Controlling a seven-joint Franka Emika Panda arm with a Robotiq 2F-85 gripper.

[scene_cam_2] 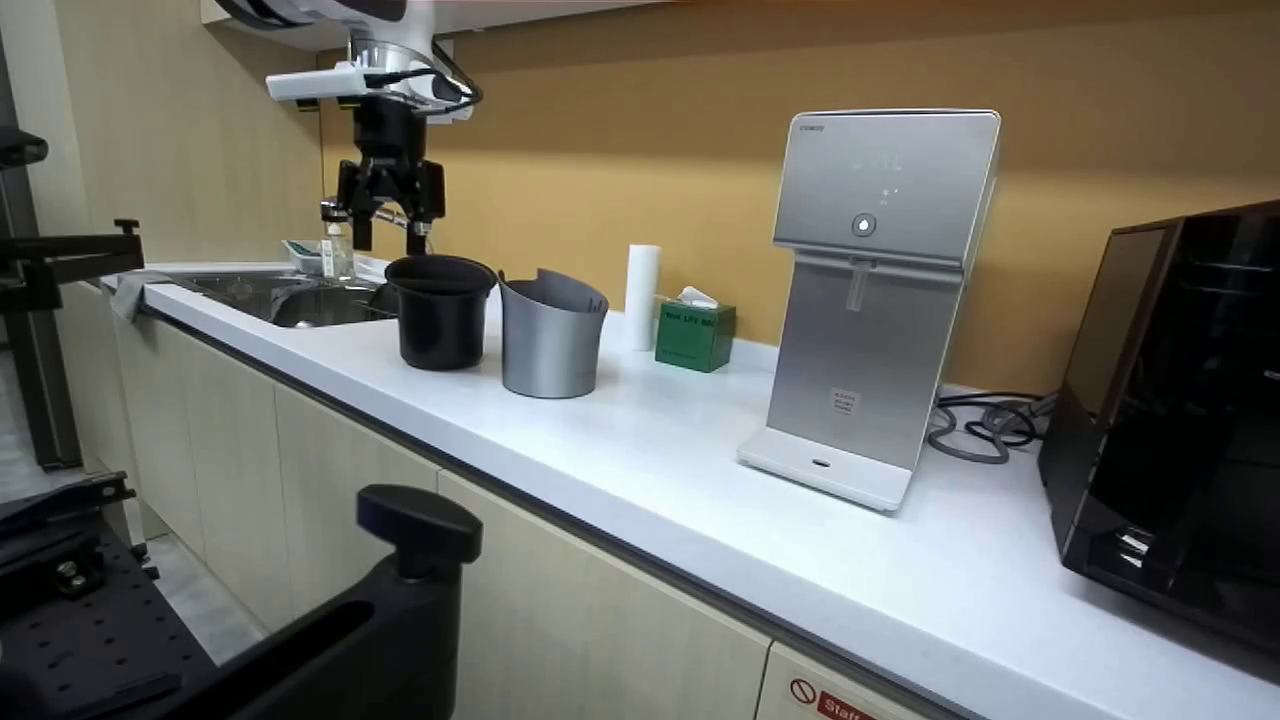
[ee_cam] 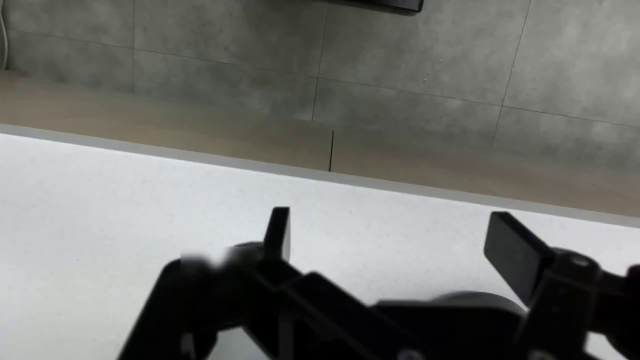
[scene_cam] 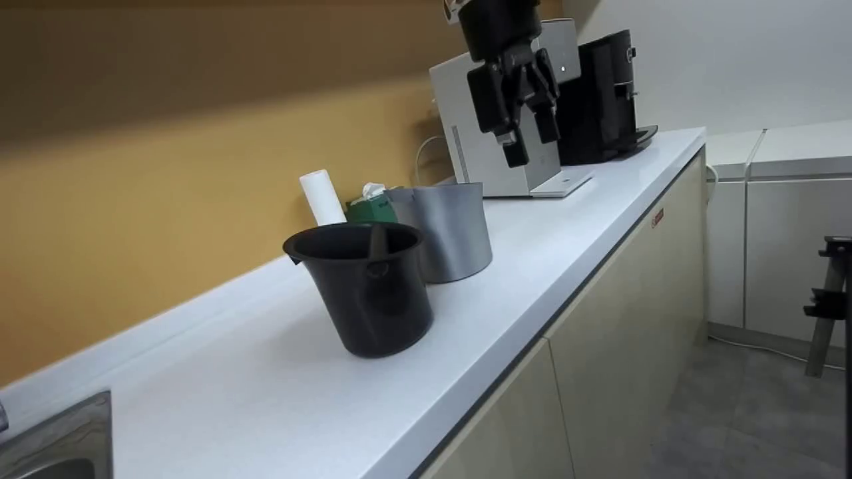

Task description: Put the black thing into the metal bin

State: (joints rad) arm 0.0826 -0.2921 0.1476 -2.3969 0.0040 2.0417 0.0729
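Gripper (ee_cam: 391,232), fingers spread, btm wrist view; mid-frame in an exterior view, black pot (scene_cam: 379,303) part-hides metal bin (scene_cam: 458,233), lower L.

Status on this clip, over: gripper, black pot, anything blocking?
Gripper open, empty, above the counter. Black pot upright on the counter beside the metal bin, not yet inside. Nothing seen standing between pot and bin.

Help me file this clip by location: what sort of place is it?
Probably a workplace pantry or kitchenette: the long white counter has a metal sink set into it and a water dispenser standing on it, and a cut-off cabinet sign seems to begin "Staff".
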